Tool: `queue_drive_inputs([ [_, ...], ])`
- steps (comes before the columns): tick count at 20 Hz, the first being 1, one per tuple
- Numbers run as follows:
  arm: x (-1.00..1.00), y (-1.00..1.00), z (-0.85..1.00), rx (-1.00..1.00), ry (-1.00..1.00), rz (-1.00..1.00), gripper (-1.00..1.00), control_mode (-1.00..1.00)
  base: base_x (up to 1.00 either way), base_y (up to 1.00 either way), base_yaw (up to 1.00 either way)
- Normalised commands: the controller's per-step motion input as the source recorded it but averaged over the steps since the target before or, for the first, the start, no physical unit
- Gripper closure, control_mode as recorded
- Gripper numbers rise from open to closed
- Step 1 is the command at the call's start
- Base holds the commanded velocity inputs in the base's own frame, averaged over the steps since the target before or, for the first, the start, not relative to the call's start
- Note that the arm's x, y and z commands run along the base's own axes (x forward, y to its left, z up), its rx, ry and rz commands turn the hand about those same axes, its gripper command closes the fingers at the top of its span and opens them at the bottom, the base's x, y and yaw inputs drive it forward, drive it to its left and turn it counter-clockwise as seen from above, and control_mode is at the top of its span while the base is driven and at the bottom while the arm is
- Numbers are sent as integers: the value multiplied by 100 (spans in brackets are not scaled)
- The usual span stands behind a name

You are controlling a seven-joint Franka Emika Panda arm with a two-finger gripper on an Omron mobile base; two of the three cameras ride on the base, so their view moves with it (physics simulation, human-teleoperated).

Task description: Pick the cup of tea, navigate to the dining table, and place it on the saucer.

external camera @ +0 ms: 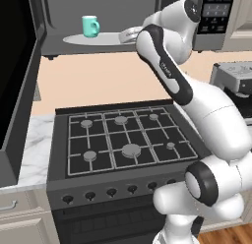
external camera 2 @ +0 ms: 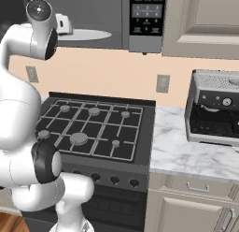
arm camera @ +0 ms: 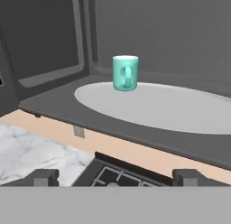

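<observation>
The pincer (arm camera: 115,175) is nearest, with its two dark tips (arm camera: 44,175) spread wide apart and nothing between them. It is at the open front of the microwave (external camera: 98,44), where the white arm (external camera: 206,110) reaches up.

There is one cup of tea (arm camera: 125,72). It is teal, stands upright, and its handle faces the hand camera. It sits near the back edge of the one big white turntable plate (arm camera: 171,108) inside the microwave, well apart from the pincer.

Under the microwave is one black stove (external camera: 125,139) with six burners. Marble desk (external camera 2: 186,151) lies on both sides of it. One coffee machine (external camera 2: 214,107) stands on the desk to the stove's right.
</observation>
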Motion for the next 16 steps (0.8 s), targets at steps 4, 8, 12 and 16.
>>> queue_drive_inputs([
  [4,41,54,5,-16,1,-10,-100,-100,0,0,0],
  [8,9,33,0,-4,-4,-3,-100,-100,0,0,0],
  [12,15,11,1,1,-14,0,-100,-100,0,0,0],
  [16,45,23,11,0,-3,-2,-100,-100,0,0,0],
])
